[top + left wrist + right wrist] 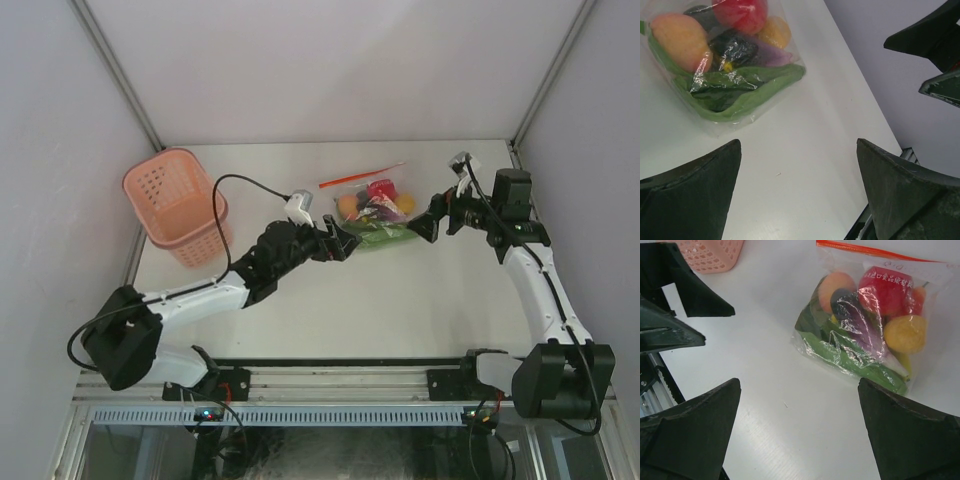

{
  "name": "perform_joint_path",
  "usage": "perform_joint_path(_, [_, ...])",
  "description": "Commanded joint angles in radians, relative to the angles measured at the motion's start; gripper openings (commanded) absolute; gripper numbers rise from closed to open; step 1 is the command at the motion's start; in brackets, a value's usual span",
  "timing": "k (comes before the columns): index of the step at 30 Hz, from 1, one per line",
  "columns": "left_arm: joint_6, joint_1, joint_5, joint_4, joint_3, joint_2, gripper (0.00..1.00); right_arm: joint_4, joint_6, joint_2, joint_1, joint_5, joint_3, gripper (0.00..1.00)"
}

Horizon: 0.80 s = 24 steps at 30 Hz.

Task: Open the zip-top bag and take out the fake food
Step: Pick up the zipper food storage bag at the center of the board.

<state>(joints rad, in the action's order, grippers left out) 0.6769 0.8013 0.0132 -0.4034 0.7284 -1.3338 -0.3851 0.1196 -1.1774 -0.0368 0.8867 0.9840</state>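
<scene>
The clear zip-top bag (pixel 372 210) lies on the white table at the back middle, its red-orange zipper strip (pixel 360 177) on the far edge. Inside is the fake food (pixel 875 305): red, orange and yellow round pieces, a purple eggplant, green leafy pieces. The same fake food (pixel 725 50) shows at the top left of the left wrist view. My left gripper (pixel 343 241) stands open just left of the bag, nothing between its fingers. To the bag's right my right gripper (pixel 432 222) is open too, also apart from it. The two grippers face each other across the bag's near side.
A pink perforated basket (pixel 177 205) stands upright at the table's left back; its rim (pixel 710 255) shows in the right wrist view. Grey walls close in the table on three sides. The table's front edge with the metal rail (pixel 330 380) runs by the arm bases.
</scene>
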Motion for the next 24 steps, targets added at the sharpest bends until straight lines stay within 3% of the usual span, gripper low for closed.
perform_joint_path(1, [0.093,-0.024,-0.045,-0.174,-0.005,-0.048,1.00,0.064,0.033,0.008,-0.018,0.040,0.001,1.00])
perform_joint_path(19, [0.108,-0.027,0.201,-0.065,0.134,-0.281,0.91,0.089,0.012,-0.009,-0.062,0.027,-0.008,1.00])
perform_joint_path(24, [0.110,-0.062,0.174,-0.070,0.198,-0.368,0.92,0.091,0.007,-0.011,-0.059,0.033,-0.008,1.00])
